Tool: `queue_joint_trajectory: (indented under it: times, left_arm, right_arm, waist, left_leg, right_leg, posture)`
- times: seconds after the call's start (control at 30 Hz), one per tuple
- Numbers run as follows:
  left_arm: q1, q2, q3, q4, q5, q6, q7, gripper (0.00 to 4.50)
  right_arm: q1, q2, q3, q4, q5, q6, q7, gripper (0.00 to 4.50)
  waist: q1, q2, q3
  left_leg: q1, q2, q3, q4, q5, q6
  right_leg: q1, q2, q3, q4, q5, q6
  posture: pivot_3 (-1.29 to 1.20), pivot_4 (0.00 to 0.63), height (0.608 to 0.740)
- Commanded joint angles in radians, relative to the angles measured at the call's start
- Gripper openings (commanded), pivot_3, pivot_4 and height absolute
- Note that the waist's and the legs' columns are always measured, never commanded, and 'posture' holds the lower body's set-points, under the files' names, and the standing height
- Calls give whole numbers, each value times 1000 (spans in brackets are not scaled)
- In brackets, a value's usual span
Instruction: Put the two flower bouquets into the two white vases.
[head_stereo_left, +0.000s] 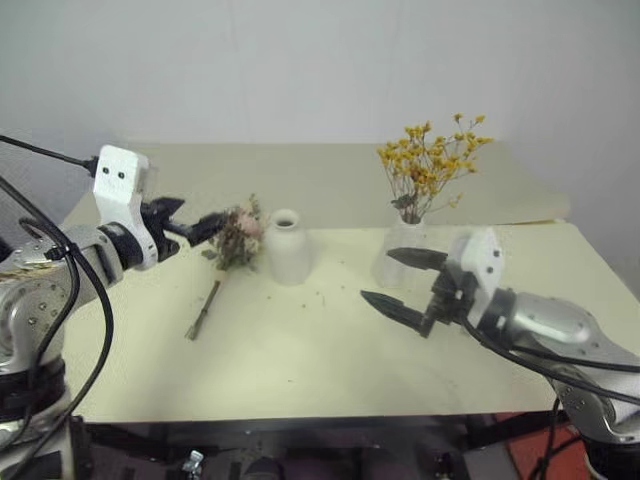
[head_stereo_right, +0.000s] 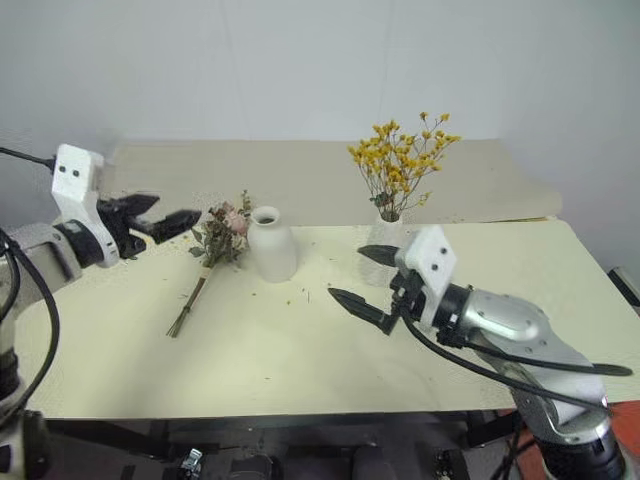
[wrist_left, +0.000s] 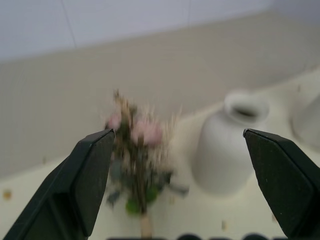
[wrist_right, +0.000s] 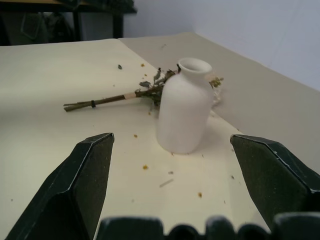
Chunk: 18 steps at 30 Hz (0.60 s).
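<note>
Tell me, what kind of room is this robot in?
Probably a lab or test room set up for practice. A plain table with a pale yellow top stands against a bare white wall, holding little but two white vases, flowers and a lying bouquet.

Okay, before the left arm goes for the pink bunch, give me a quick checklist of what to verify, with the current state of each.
1. Left tool open: ok, jaws stand wide apart and hold nothing.
2. Pink bouquet free to grasp: ok, it lies flat on the table beside the bottle-shaped vase, stems toward the table's near edge.
3. Bottle-shaped vase upright with open mouth: ok.
4. Yellow bouquet already placed: ok, it stands in the other vase.
5. Right tool out of the way: ok, open and empty, in front of the filled vase.
6. Bouquet heads touching the empty vase: cannot tell.
</note>
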Motion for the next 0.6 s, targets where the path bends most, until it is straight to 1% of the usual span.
queue_joint_trajectory:
  times: [0.03,0.1,0.17,0.23,0.3,0.47,0.6]
  left_arm:
    - [-45,40,-56,19,26,129,32,4500]
    - [-94,51,-111,78,65,214,57,4500]
    - [-131,62,-147,132,90,258,52,4500]
    - [-169,71,-196,206,124,278,36,4500]
    - [-188,88,-247,253,148,258,-3,4500]
    - [-261,40,-328,417,206,244,-49,4500]
    - [-320,-13,-419,524,280,190,-75,4500]
  right_arm:
    - [-106,9,26,31,17,65,3,4396]
    - [-121,16,26,40,13,46,23,4396]
    - [-118,15,27,38,12,41,40,4396]
    - [-113,16,31,38,5,48,41,4396]
    - [-110,15,34,37,-1,55,42,4396]
    - [-121,21,25,29,22,97,31,4396]
    - [-130,34,10,18,41,127,19,4396]
  waist:
    - [6,0,0]
    - [15,-1,1]
    - [20,-1,1]
    - [18,-1,1]
    - [18,-1,1]
    - [18,-2,1]
    - [18,-2,1]
  left_leg:
    - [-1,-1,0,0,0,0]
    - [-2,0,0,0,0,0]
    - [-2,0,-1,0,0,0]
    - [-2,0,-1,0,0,0]
    - [-2,0,-1,0,0,0]
    - [-1,0,-1,0,0,0]
    - [-2,0,-1,0,0,0]
  right_leg:
    - [-1,-1,0,-1,0,0]
    - [-1,0,-1,0,0,0]
    - [-1,0,-2,0,0,0]
    - [-2,0,-2,0,0,0]
    - [-2,0,-2,0,0,0]
    - [-2,0,-2,1,0,0]
    - [-2,0,-2,1,0,0]
  posture:
    - [0,150,740]
    - [0,150,740]
    - [0,150,740]
    - [0,150,740]
    - [0,150,740]
    - [0,150,740]
    - [0,150,740]
